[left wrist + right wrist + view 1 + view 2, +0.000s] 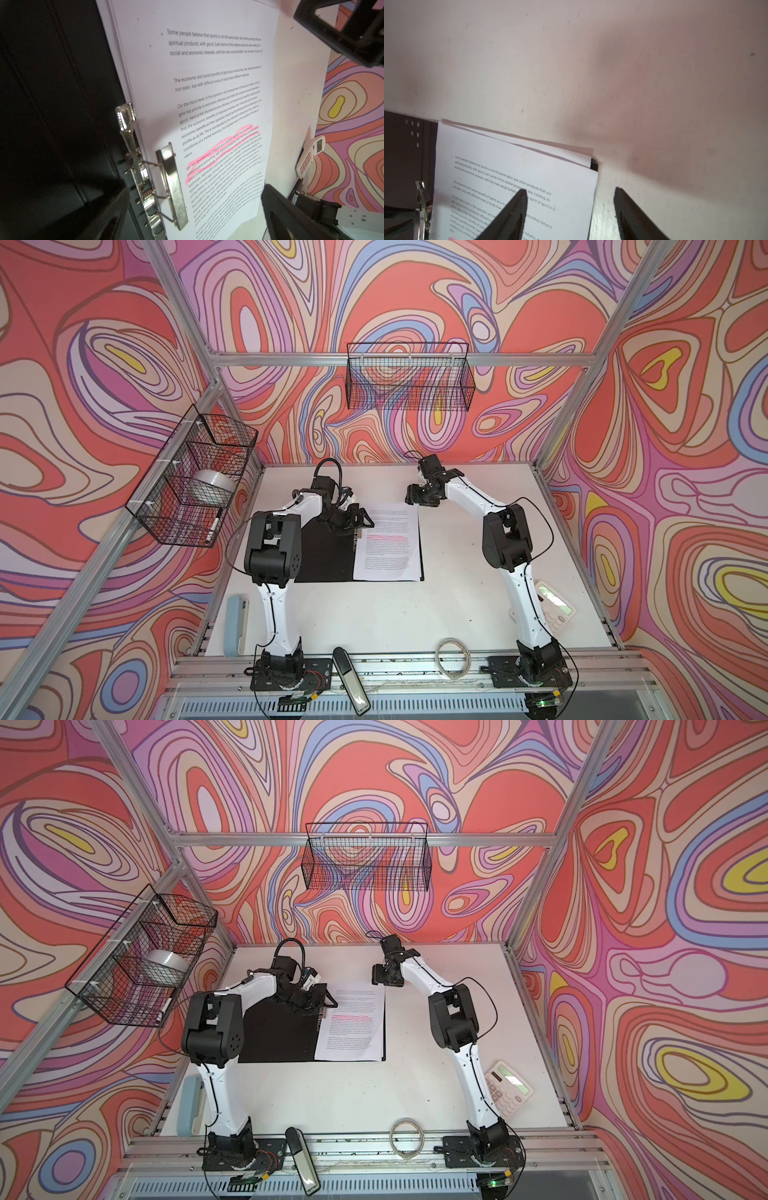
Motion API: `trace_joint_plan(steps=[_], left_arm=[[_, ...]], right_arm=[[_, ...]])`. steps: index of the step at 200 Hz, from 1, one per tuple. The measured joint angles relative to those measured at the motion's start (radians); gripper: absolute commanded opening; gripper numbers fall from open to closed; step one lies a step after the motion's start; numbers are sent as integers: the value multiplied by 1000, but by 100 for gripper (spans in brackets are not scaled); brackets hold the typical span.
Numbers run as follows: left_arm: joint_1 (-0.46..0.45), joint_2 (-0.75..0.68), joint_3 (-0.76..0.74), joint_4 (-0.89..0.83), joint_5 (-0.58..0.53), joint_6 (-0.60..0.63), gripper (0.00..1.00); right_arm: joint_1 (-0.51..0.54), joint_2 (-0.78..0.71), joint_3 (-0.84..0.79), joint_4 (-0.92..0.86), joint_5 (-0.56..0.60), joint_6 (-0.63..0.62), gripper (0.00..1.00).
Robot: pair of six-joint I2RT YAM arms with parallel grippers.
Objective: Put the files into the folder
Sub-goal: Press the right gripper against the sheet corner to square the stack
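Lying on the 3 o'clock half of the open folder (pixel 324 560), the files (pixel 388 547) sit at 4 o'clock of the wide-spread left gripper (pixel 362 523) and 7 o'clock of the right gripper (pixel 413 499), whose parted jaws seemingly hold nothing.

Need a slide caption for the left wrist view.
Left wrist view: printed files, top sheet pink-highlighted, lie in the open folder beside its metal spine clip; left gripper jaws open.

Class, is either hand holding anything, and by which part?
Nothing is held: the left hand is open over the folder clip, the right hand open above a corner of the sheets.
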Motion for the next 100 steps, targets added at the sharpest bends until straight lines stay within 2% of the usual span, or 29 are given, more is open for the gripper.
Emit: trace_joint_plan(steps=[48, 100], left_arm=[[0, 0, 0, -4, 4, 1, 100], [0, 7, 9, -12, 19, 0, 100]], right_arm=[[-31, -1, -14, 19, -4, 43, 70], [-32, 21, -12, 29, -65, 69, 70]])
